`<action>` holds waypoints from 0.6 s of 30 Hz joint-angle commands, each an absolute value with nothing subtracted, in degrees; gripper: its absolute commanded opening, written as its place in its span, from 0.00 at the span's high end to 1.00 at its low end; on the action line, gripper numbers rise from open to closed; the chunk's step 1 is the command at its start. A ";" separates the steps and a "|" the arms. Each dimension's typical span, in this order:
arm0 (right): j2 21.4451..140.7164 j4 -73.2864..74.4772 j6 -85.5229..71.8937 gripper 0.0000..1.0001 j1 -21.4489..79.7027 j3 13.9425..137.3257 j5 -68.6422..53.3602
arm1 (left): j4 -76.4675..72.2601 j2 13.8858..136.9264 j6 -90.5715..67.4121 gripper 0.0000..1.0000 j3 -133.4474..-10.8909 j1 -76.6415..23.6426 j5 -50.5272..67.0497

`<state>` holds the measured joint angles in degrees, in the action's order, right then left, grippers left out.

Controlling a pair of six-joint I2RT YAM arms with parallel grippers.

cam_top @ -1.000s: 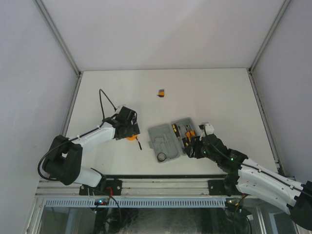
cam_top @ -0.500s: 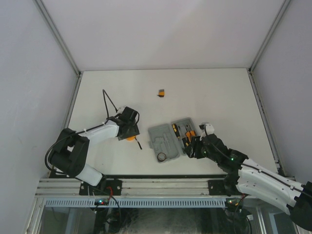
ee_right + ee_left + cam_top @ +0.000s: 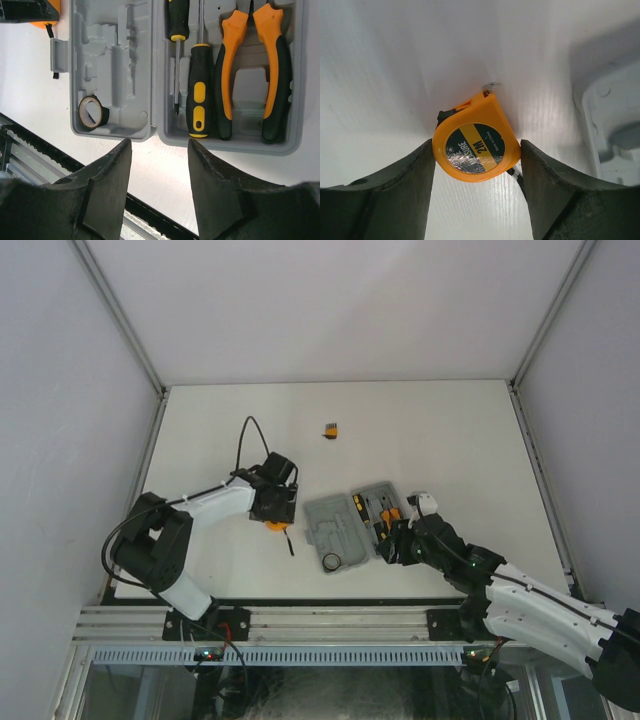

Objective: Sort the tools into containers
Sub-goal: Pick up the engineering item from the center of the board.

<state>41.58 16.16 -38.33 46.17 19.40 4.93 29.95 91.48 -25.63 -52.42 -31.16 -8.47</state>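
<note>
The round orange tape measure point(image 3: 475, 149) lies on the white table left of the grey case point(image 3: 322, 515). My left gripper point(image 3: 476, 146) is shut on it, one finger against each side. In the top view this gripper point(image 3: 277, 508) sits just left of the case lid. The open case holds orange-handled pliers point(image 3: 250, 70), two black-and-orange screwdrivers point(image 3: 199, 95) point(image 3: 178, 20) and a small black ring point(image 3: 92, 111). Over the case's near edge hangs my right gripper point(image 3: 159, 150), open with nothing between its fingers. A tiny orange-black block point(image 3: 331, 428) lies alone farther back.
The tape measure's black cord point(image 3: 289, 540) trails toward the near edge. The case corner point(image 3: 610, 115) shows at the right of the left wrist view. A dark rail point(image 3: 60, 172) runs along the table's near edge below the right gripper. White walls enclose the table.
My left gripper has narrowed onto the tape measure and shifted right toward the case with it. The right arm has not moved.
</note>
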 commanded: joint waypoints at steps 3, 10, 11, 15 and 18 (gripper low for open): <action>42.95 12.55 -37.52 0.52 45.48 19.84 2.85 | 33.02 91.14 -17.41 0.51 -53.50 -36.31 -9.76; 42.72 12.91 -37.79 0.52 45.29 19.90 2.49 | 30.19 88.89 -18.03 0.37 -49.92 -38.50 -9.32; 42.65 12.98 -37.79 0.52 45.33 19.87 2.46 | 30.15 88.89 -18.76 0.33 -49.81 -38.51 -9.88; 42.63 13.23 -37.87 0.52 45.29 19.84 2.55 | 29.79 88.02 -24.08 0.12 -49.60 -38.50 -12.00; 42.66 13.25 -37.80 0.51 45.24 19.82 2.69 | 28.55 86.70 -29.34 0.04 -49.08 -38.56 -13.23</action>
